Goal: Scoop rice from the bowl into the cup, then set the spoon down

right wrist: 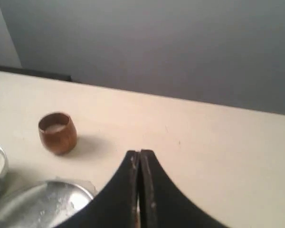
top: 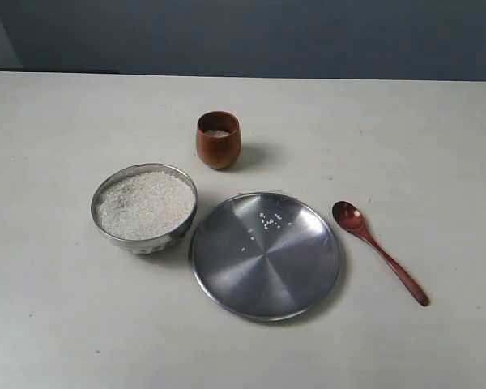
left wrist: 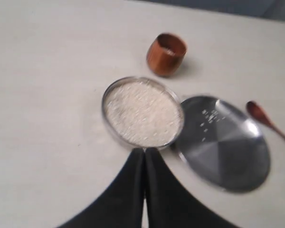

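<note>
Rice [top: 217,133] sits in the cup [top: 219,151]; spoon [top: 380,252] lies free on the bench [top: 57,324]; left gripper [left wrist: 144,152] and right gripper [right wrist: 139,154] jaws pressed together, empty; task still under way.

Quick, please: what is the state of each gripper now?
Left gripper: closed, holding nothing.
Right gripper: closed, holding nothing.
</note>
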`<action>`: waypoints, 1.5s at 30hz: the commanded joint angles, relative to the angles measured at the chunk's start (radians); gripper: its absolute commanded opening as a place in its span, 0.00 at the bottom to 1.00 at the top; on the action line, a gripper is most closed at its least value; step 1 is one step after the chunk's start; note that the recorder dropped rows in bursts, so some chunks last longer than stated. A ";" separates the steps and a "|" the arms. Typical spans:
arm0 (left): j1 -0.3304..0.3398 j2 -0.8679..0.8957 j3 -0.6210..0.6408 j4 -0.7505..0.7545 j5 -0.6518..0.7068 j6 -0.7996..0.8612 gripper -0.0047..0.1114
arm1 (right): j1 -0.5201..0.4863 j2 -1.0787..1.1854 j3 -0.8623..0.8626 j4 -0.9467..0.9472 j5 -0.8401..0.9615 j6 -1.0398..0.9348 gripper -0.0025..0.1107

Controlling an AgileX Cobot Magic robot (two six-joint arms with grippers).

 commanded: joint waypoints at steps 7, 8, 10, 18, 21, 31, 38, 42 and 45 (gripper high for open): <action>0.001 0.103 -0.010 0.164 0.052 -0.012 0.04 | 0.005 0.312 -0.007 -0.032 0.037 -0.022 0.02; 0.001 0.103 -0.010 0.164 0.052 -0.012 0.04 | 0.005 0.341 -0.007 -0.032 0.043 -0.022 0.02; 0.001 0.103 -0.010 0.164 0.052 -0.012 0.04 | 0.005 0.412 -0.007 -0.032 0.051 -0.022 0.02; 0.001 0.103 -0.010 0.164 0.052 -0.012 0.04 | 0.005 0.596 -0.007 -0.030 0.055 -0.055 0.02; 0.001 0.103 -0.010 0.164 0.052 -0.012 0.04 | 0.005 0.653 -0.007 0.005 0.072 -0.120 0.02; 0.001 0.103 -0.010 0.164 0.052 -0.009 0.04 | 0.005 0.836 -0.007 0.063 0.060 -0.268 0.02; 0.001 0.103 -0.010 0.167 0.052 -0.009 0.04 | 0.005 0.889 -0.007 0.066 0.035 -0.268 0.18; 0.001 0.103 -0.010 0.167 0.052 -0.009 0.04 | 0.005 0.889 -0.007 0.066 0.071 -0.268 0.33; 0.001 0.103 -0.010 0.167 0.052 -0.009 0.04 | 0.005 0.889 -0.007 0.066 0.116 -0.268 0.33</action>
